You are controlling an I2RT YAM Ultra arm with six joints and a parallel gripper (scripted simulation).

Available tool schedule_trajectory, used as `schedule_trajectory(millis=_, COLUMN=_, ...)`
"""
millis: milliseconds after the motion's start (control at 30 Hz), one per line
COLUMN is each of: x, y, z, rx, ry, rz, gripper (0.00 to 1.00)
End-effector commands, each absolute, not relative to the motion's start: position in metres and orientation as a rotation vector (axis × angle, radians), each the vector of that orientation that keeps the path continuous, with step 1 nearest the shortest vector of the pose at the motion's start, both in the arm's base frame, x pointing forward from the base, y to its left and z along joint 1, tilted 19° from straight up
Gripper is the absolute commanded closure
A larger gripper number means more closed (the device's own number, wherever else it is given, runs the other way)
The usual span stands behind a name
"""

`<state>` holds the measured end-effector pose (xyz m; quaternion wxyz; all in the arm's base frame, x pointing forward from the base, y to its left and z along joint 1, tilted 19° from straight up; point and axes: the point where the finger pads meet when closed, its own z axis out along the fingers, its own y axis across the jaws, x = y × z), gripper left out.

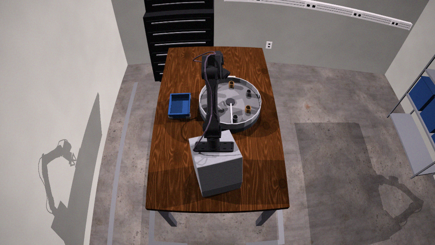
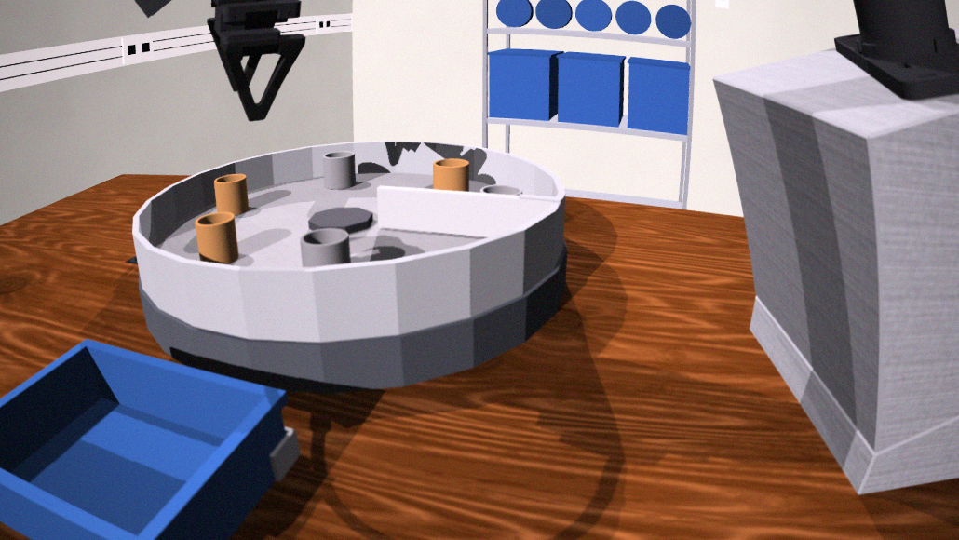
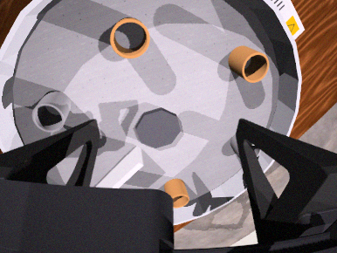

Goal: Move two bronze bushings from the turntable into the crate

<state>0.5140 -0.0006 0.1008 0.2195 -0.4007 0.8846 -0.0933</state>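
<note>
Your black two-fingered hand (image 2: 256,101) is hanging high over the far side of the round grey-and-white turntable (image 2: 348,295), fingers spread wide, grasping nothing. You're in the approach step for a first pick: the blue plastic crate (image 2: 143,382) is sitting on the wooden table (image 2: 637,375) just beside the turntable, with no bushing visible in it.

Three bronze cylindrical bushings are standing upright on the turntable: two close together near the left rim (image 2: 216,236) (image 2: 230,192), one toward the far side (image 2: 450,173). Grey bushings (image 2: 325,246) (image 2: 338,168) are sitting among them; leave those alone.

Next you're needing to pick one bronze target, centre the open fingers over it and descend straight. The two left ones are standing close together, so watch you're not knocking the neighbour.
</note>
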Motion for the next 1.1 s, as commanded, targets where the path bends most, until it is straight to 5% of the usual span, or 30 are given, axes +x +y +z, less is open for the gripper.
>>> schedule_trajectory(millis=0, x=0.483, y=-0.029, z=0.108, rx=-1.188, ry=2.427, rz=-0.223, gripper=0.00)
schedule_trajectory(millis=600, x=0.338, y=-0.125, z=0.076, rx=-1.184, ry=2.549, rz=-0.043, gripper=0.00)
schedule_trajectory(millis=1067, x=0.347, y=-0.131, z=0.088, rx=-1.186, ry=2.512, rz=-0.092, gripper=0.00)
